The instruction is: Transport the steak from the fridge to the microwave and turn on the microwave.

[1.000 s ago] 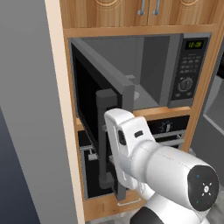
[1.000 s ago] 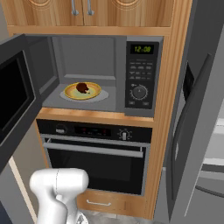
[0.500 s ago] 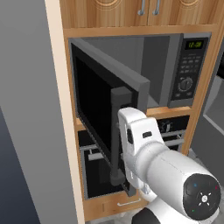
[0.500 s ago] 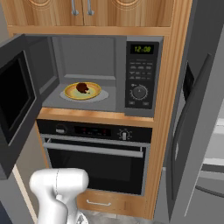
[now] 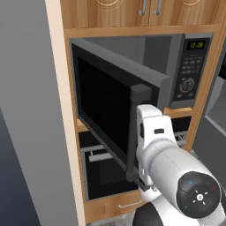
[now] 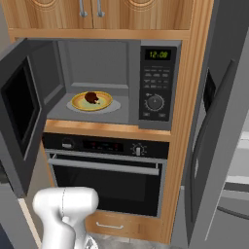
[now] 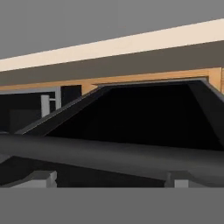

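The gripper (image 7: 107, 177) sits against the microwave (image 6: 154, 82) door's bar handle (image 7: 109, 155); its grip I cannot tell. Steak (image 6: 91, 97) lies inside, beyond it.

Steak (image 6: 91, 97) on plate inside microwave (image 6: 154, 80), door ajar.

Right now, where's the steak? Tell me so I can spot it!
Find the wooden cabinet tower with the black oven low down. Above it sits the microwave, door open. Inside, on a yellow plate, the small dark brown lump is the steak.
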